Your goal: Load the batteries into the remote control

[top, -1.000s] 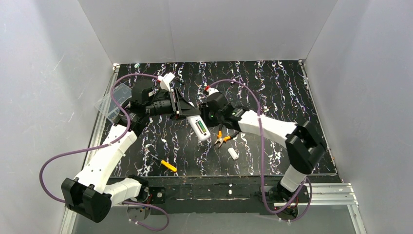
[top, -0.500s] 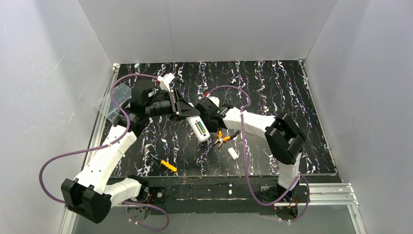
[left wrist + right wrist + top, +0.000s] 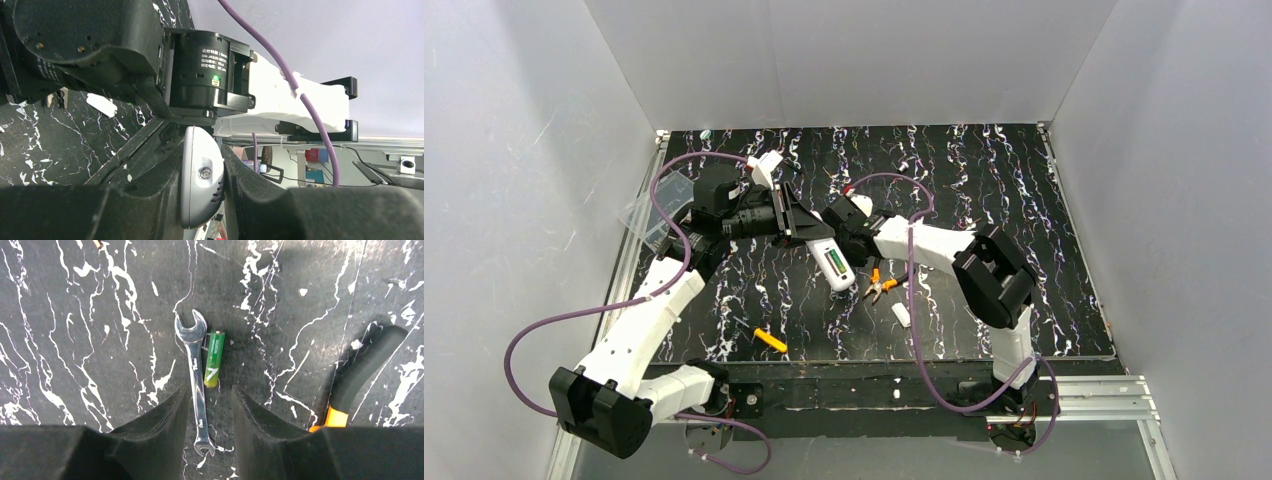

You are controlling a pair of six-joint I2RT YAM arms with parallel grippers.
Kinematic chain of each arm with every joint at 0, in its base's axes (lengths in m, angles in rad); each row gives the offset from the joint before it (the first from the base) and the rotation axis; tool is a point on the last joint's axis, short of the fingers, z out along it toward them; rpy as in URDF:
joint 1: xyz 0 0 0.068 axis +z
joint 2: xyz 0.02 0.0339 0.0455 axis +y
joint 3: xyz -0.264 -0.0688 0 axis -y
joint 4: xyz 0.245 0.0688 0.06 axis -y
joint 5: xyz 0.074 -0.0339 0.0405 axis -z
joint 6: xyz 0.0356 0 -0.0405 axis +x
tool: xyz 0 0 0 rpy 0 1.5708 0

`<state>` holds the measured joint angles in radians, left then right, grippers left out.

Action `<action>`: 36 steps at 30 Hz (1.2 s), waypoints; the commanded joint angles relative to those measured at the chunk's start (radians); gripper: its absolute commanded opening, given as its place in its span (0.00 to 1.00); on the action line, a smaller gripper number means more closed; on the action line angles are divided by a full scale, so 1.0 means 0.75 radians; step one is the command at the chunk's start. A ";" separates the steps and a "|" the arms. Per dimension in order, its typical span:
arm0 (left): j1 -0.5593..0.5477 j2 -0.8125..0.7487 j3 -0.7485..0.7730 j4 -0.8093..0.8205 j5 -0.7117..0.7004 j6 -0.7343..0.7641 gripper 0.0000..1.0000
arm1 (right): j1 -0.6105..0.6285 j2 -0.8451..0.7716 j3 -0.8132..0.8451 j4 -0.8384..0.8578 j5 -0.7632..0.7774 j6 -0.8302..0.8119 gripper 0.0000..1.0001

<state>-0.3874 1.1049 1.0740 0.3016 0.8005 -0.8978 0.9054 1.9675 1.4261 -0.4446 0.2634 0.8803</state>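
Yellow-handled screwdriver: lower left of centre in the overhead view, flat on the bench, well apart from the work and not needed for this step.
Left jaws: clamped on the upper end of the remote control; the left wrist view shows its pale casing squeezed between both fingers.
Remote control: centre of the overhead view, held above the bench and slanting down toward the lower right with its open back upward. A green strip shows in it, probably one cell already seated.
Open-ended spanner: centre of the right wrist view, flat on the bench, running up the frame.
Battery: just right of the spanner's shank and parallel to it, flat on the bench. I cannot tell whether the two touch.
Right jaws: apart and empty, hovering above the bench, with the spanner's shank and the battery's lower end both in line with the gap.
Step in hand: picking up this battery, as I judge it.
Doing it well: shift toward the right of the frame and up it, so only the green cell sits in the gap. Otherwise the near finger is likely to trap the spanner too. The closing direction already crosses the battery's width, which suits a pinch at mid-length.
Pliers: black-and-orange handle at the right of the wrist view, apart from the battery. Mind it when shifting rightward.
White cover piece: lower right of centre overhead, on the bench.
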 commanded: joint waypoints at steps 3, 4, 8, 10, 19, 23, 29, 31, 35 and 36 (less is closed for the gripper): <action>0.007 -0.039 -0.012 0.061 0.065 -0.022 0.00 | -0.025 0.044 0.079 0.009 0.047 -0.014 0.42; 0.007 -0.038 -0.014 0.064 0.066 -0.023 0.00 | -0.025 0.051 0.084 0.004 0.046 -0.018 0.42; 0.007 -0.036 -0.009 0.061 0.067 -0.021 0.00 | -0.025 0.070 0.091 -0.009 0.049 -0.024 0.40; 0.007 -0.037 -0.005 0.056 0.066 -0.018 0.00 | -0.025 0.079 0.091 -0.007 0.050 -0.025 0.39; 0.007 -0.032 -0.003 0.054 0.068 -0.020 0.00 | -0.026 0.129 0.127 -0.040 0.045 -0.069 0.36; 0.007 -0.034 -0.004 0.052 0.066 -0.018 0.00 | -0.025 0.152 0.142 -0.061 0.046 -0.100 0.35; 0.009 -0.032 -0.008 0.062 0.064 -0.024 0.00 | -0.025 0.177 0.169 -0.139 0.077 -0.146 0.25; 0.009 -0.032 -0.010 0.064 0.064 -0.025 0.00 | -0.025 0.163 0.147 -0.132 0.073 -0.163 0.22; 0.011 -0.034 -0.014 0.063 0.064 -0.024 0.00 | -0.029 0.081 0.052 -0.052 0.015 -0.195 0.15; 0.011 -0.034 -0.014 0.061 0.064 -0.022 0.00 | -0.032 0.053 0.025 -0.029 -0.004 -0.201 0.13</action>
<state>-0.3870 1.1049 1.0706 0.3157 0.8009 -0.9131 0.8856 2.0716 1.5093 -0.4858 0.2859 0.7650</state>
